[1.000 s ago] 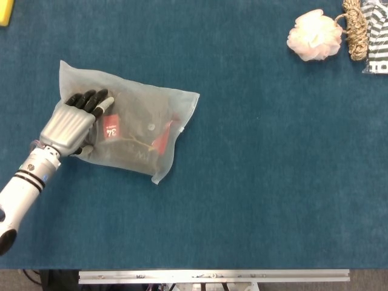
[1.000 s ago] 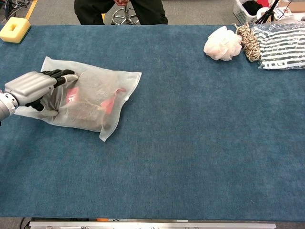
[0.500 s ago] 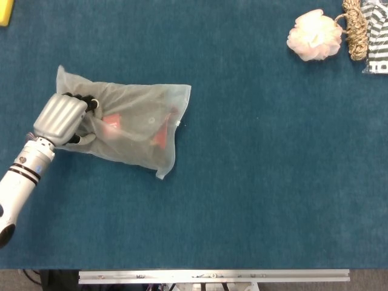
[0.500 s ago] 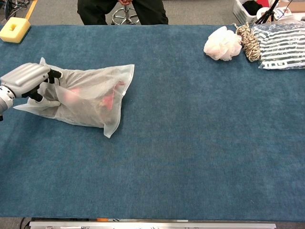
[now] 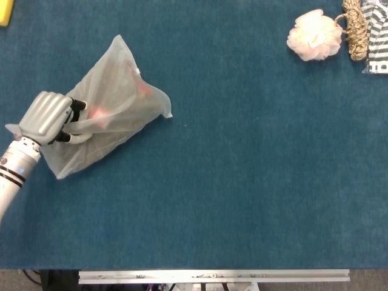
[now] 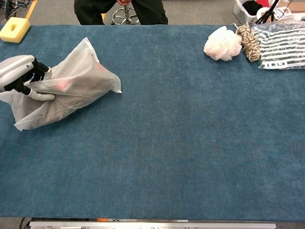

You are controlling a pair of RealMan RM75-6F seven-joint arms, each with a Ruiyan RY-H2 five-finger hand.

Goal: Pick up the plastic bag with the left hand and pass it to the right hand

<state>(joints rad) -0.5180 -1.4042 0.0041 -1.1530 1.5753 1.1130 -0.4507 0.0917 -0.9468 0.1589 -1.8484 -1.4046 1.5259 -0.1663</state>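
A frosted, translucent plastic bag (image 5: 112,106) with dark and red contents showing through hangs at the table's left side, bunched and tilted. My left hand (image 5: 47,116) grips its left end, fingers curled into the plastic. In the chest view the same hand (image 6: 19,76) holds the bag (image 6: 66,88) at the far left edge of the frame, and the bag looks lifted off the blue cloth. My right hand appears in neither view.
A pale pink bath pouf (image 5: 314,35), a coil of rope (image 5: 356,27) and a striped packaged cloth (image 6: 279,43) lie at the far right corner. A yellow sponge (image 6: 14,29) sits at the far left corner. A seated person (image 6: 121,10) is behind the table.
My left hand closed on the bag's left end, then lifted and turned it. The bag went from lying flat to bunched and raised, shifted slightly leftward.
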